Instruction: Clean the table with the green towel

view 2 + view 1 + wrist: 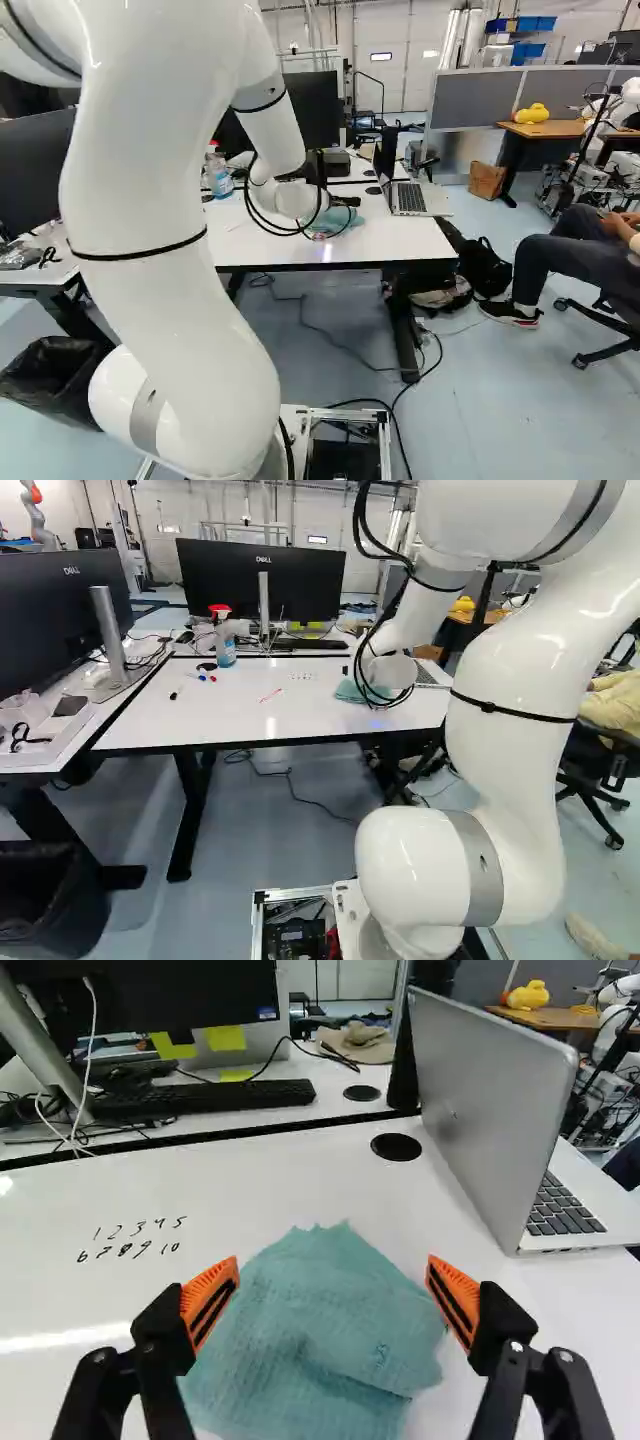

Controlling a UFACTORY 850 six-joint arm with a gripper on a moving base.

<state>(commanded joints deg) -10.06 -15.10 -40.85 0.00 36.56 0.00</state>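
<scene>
At the left of the left base view, pens (174, 695) lie loose on the desk (135, 716). Next, a spray bottle (225, 652) stands by the far edge, probably kept handy for wiping. Then come a red scrawl (271, 695) and black numbers (125, 1250), likely what needs rubbing off. The green towel (320, 1330) lies rumpled beyond them; the end effector (333, 1278) is open, fingers spread astride it, presumably to pinch up cloth. Rightmost, the laptop (500, 1120) sits near enough to be bumped.

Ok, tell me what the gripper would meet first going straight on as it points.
Most likely the green towel, crumpled on the white tabletop ahead of the open jaws; how far off is unclear.
</scene>
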